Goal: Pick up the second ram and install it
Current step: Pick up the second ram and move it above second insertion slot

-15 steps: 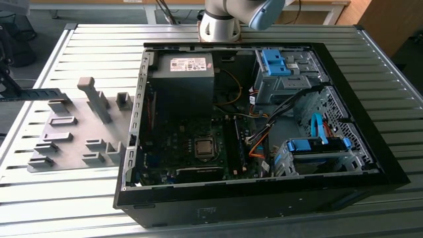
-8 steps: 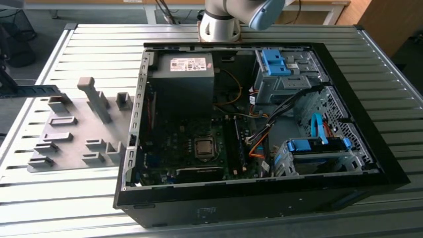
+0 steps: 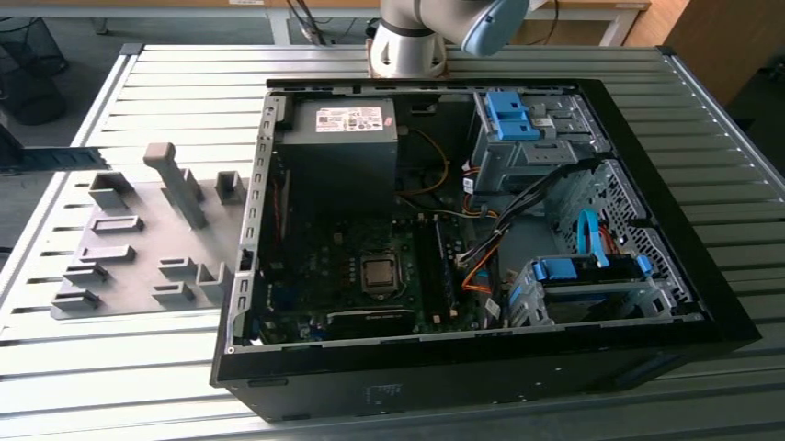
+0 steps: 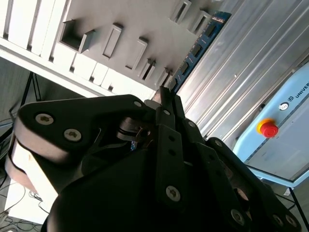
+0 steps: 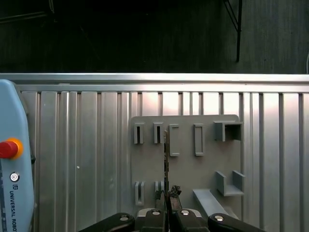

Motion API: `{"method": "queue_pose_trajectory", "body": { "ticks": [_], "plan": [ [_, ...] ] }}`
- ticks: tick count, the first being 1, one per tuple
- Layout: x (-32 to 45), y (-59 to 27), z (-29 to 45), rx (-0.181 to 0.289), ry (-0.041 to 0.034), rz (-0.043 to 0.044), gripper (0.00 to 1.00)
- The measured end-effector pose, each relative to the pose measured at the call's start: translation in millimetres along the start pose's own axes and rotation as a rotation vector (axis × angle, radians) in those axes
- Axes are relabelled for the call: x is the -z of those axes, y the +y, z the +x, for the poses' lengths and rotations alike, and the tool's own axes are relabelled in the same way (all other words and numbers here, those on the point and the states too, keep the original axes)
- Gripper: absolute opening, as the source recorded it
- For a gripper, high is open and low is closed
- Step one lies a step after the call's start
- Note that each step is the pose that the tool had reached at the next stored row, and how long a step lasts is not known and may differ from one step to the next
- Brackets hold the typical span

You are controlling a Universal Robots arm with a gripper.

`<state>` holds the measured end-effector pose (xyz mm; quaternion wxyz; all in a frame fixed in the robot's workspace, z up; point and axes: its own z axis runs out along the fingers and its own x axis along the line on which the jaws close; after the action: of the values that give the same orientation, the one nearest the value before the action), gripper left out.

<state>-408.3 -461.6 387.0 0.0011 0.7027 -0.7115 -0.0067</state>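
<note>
Second ram [image 4: 195, 50] clamped in pincer [image 5: 167, 192], arm pointing down over grey holder plate [image 5: 186, 169].

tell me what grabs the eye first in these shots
The open computer case, its board and cables bared, lies on the slatted table in the exterior view. In both wrist views the gripper has its jaws shut on the second ram, over the grey holder plate.

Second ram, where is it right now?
In the second wrist view the second ram is gripped at one end by the hand and sticks out ahead of it, with the grey holder plate behind it.
</note>
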Motion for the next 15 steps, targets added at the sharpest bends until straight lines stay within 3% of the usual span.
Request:
{"method": "queue_pose_trajectory", "body": {
  "ticks": [15],
  "plan": [
    [23.7,0.5,-0.2,0.000,-0.0001,0.0001,0.14]
  ]
}}
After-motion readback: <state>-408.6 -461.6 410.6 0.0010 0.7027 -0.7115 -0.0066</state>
